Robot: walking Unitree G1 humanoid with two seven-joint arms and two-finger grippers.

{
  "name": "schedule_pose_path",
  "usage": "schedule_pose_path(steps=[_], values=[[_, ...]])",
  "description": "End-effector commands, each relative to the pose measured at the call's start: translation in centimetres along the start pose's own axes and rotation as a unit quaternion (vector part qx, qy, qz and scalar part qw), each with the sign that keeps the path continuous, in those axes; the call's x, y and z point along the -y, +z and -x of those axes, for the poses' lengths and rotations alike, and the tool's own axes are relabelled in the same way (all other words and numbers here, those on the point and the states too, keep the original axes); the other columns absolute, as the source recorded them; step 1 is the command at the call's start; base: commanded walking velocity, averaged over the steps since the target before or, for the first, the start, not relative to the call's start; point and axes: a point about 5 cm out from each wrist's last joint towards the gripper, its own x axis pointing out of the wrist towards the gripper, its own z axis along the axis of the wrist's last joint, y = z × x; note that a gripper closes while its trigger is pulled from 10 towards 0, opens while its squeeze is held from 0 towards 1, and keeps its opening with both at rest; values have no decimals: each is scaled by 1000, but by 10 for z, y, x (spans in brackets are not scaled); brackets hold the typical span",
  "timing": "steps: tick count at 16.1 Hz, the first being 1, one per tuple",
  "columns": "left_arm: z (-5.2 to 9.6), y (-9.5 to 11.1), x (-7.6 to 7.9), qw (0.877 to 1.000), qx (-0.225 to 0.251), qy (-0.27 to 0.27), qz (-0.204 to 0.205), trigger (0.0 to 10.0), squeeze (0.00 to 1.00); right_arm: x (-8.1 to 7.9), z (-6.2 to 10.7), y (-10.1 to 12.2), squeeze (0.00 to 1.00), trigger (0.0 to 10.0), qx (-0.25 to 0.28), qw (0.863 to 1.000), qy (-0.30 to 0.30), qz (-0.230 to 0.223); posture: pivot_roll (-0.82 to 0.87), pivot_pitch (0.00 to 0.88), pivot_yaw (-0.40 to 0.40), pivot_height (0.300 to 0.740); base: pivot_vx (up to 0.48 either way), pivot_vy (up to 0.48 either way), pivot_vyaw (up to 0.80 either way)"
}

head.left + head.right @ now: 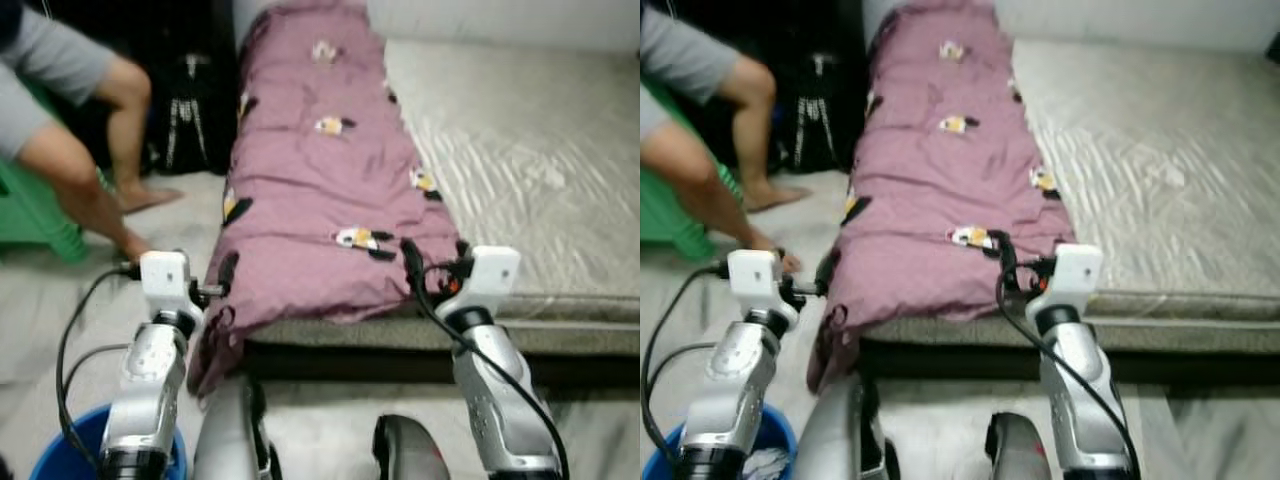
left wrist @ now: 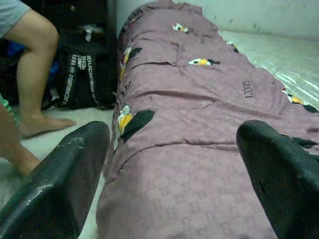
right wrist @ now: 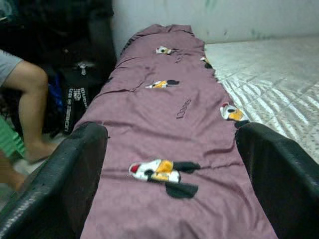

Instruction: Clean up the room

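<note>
the purple blanket [image 1: 320, 170] lies lengthwise along the left strip of the mattress [image 1: 540, 160], folded into a long band, with its near end drooping over the mattress edge toward the floor [image 1: 60, 300]. small bird-like prints are scattered over the cloth. the rest of the mattress, to the robot's right, is bare grey sheeting.

the left gripper [image 1: 222, 278] sits at the blanket's near left corner, beside the hanging fold; in the left wrist view its 2 fingers [image 2: 60, 174] stand wide apart with nothing between them. the right gripper [image 1: 412, 262] hovers at the blanket's near right edge, touching or just above the cloth; which cannot be told. its fingers [image 3: 65, 169] are likewise spread wide and empty.

judgement: the step in hand appears to be taking the near end of the blanket at both corners. to do it well, each gripper should lower onto a raised fold rather than flat cloth, close on the edge only, and both should lift together so the band does not twist or drag.

surroundings: a person [image 1: 70, 110] sits bent over at the robot's left, bare legs and feet near the blanket's left side. a green stool or chair [image 1: 30, 215] is under them, a black backpack [image 2: 84, 74] rests against dark furniture, and a blue bucket [image 1: 70, 450] sits by the robot's left arm.

obstruction: the person's leg is close to the left gripper's path; a sideways swing could strike it. the bucket and the trailing cable [image 1: 75, 330] limit room below the left arm.
</note>
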Motion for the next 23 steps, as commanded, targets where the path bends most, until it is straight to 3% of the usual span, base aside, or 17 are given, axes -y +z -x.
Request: schedule_pose_path(steps=[1,9,17,23], values=[[-4,3,5,1000,8,-8,-6,10000,0,4,-3,5,0,10000,9,1000,-1,10,-69,0,5,726,0,0,0],[-15,10,1,1000,15,10,-22,10000,0,2,-15,12,0,10000,18,1000,14,18,-54,0,-5,740,0,0,0],[-2,-6,4,1000,-13,-2,-21,10000,0,7,3,-12,0,10000,-25,999,-12,25,-64,0,7,740,0,0,0],[-7,-7,7,999,-22,-15,-23,10000,0,13,-2,-15,0,10000,-32,999,-24,33,-58,0,3,740,0,0,0]])
